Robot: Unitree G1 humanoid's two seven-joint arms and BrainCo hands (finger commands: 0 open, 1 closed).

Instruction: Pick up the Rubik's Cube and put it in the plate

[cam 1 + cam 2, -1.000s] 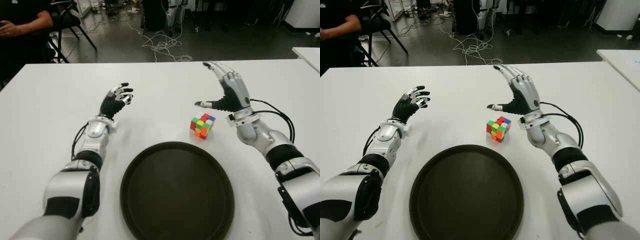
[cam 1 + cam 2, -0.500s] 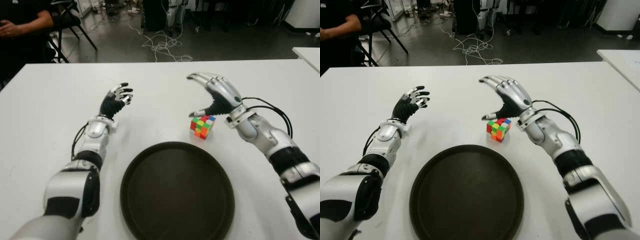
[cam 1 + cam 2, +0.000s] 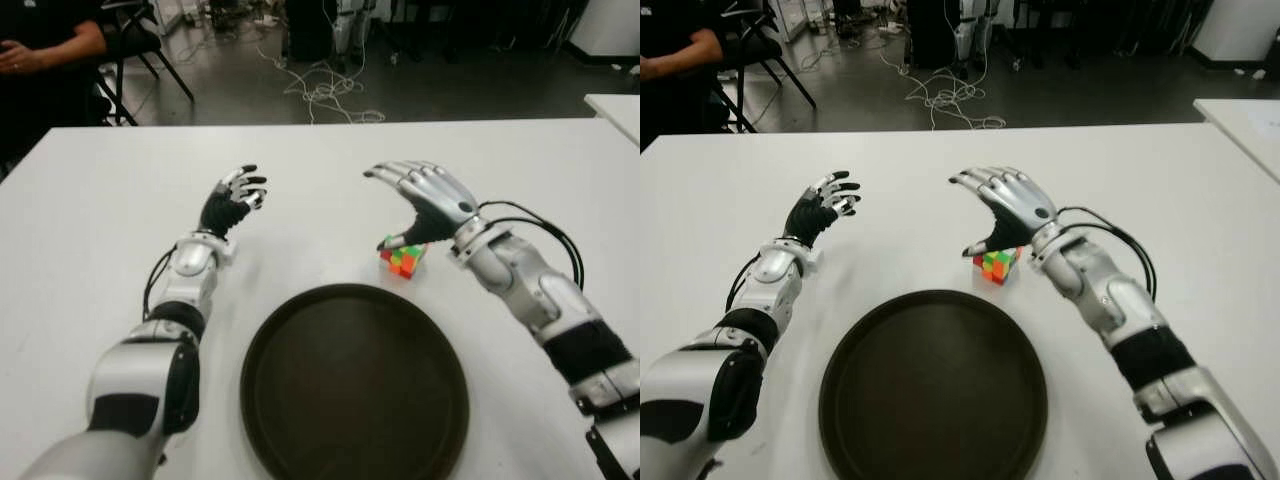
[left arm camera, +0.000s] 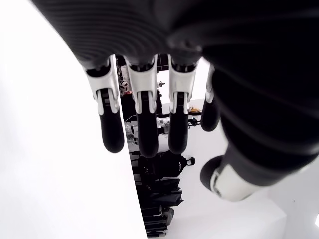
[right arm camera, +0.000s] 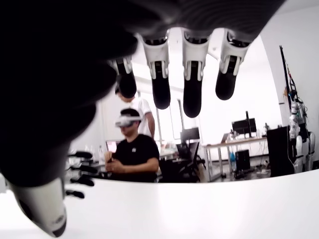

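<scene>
1. Eye views: right hand (image 5: 169, 64) spread, gripping nothing; lowered over the Rubik's Cube (image 3: 403, 259) since a second ago, thumb now beside it.
2. Cube unmoved on table (image 3: 90, 210), at 1 o'clock just off the plate (image 3: 300, 420); closing comes next, likely.
3. Left hand (image 3: 232, 200) relaxed, idle at 10 o'clock of the plate.

Your right robot hand (image 3: 428, 200) covers the top of the Rubik's Cube (image 3: 403, 259); the plate's (image 3: 300, 330) near rim runs off the frame; contact between thumb and cube is unclear.
</scene>
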